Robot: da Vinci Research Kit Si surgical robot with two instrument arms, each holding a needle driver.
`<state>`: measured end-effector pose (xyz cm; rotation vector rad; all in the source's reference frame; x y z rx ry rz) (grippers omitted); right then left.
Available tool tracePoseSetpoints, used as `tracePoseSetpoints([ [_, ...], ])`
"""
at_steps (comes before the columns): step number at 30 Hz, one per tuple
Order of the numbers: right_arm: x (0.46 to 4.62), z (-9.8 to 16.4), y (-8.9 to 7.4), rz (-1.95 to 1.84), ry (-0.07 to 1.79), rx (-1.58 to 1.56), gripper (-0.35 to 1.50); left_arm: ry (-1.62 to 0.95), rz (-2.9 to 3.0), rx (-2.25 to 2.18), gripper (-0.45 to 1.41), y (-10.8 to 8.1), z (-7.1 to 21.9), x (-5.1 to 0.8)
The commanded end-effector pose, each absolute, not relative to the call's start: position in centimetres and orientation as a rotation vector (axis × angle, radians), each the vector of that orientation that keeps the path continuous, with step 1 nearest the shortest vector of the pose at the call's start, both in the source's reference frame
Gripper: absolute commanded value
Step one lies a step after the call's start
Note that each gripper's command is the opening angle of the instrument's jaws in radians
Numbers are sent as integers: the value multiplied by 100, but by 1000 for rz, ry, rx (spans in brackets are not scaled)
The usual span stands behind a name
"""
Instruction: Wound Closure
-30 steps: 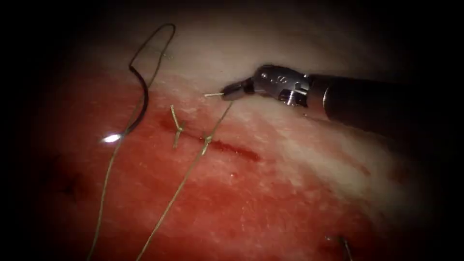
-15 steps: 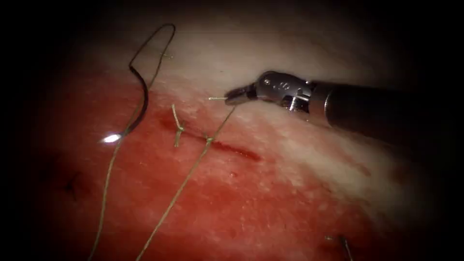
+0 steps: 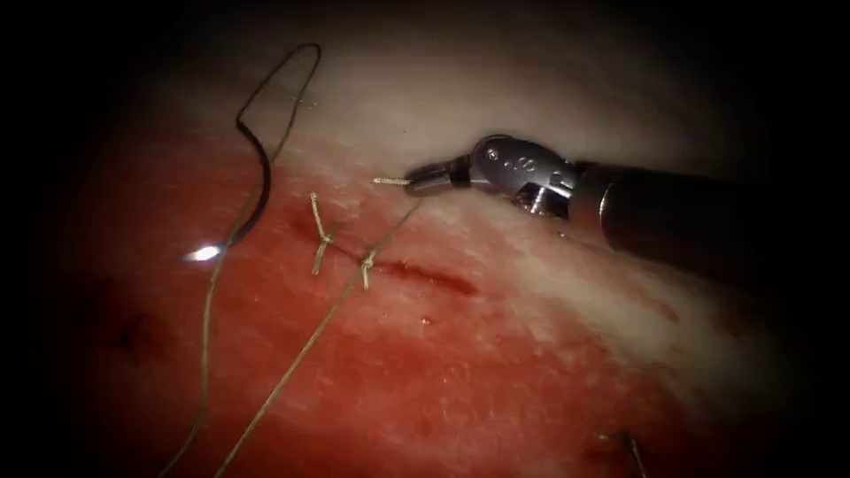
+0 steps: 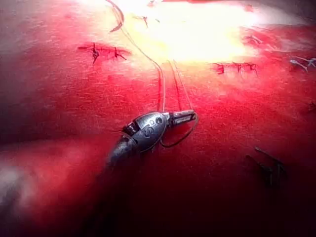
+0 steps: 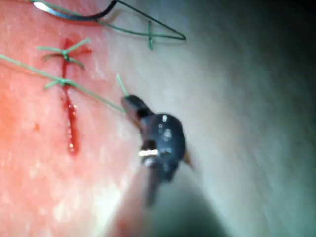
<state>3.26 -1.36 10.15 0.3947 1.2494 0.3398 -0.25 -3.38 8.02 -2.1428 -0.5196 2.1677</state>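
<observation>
Right claw (image 3: 423,180): clamped on the thread (image 3: 390,232) near its short free end, which pokes out past the tip. It sits on the pale side above the cut (image 3: 416,273), so the strand runs taut from the knot up to it.
Left claw (image 4: 183,117): closed on the long strand of thread, which curls in a loop round its tip; likely the counter-hold for that knot.
Needle (image 3: 258,181): lying loose on the tissue (image 3: 496,372), left of the cut, held by neither tool and not in the tissue, parked clear of the tying.
Knots: one finished stitch (image 3: 319,237) with trimmed ends, and a second (image 3: 367,260) just right of it on the cut.
</observation>
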Motion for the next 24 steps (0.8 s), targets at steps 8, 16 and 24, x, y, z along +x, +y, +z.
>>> tracePoseSetpoints([
  [8,332,1012,-144,423,1338,371,39,-444,2162,-2167,-45,-298,795,-53],
  [16,299,978,-132,642,1398,305,141,-307,2160,-2222,-45,-224,782,-87],
  [24,245,931,-151,728,1381,273,140,-168,2160,-2243,-45,-144,780,-97],
])
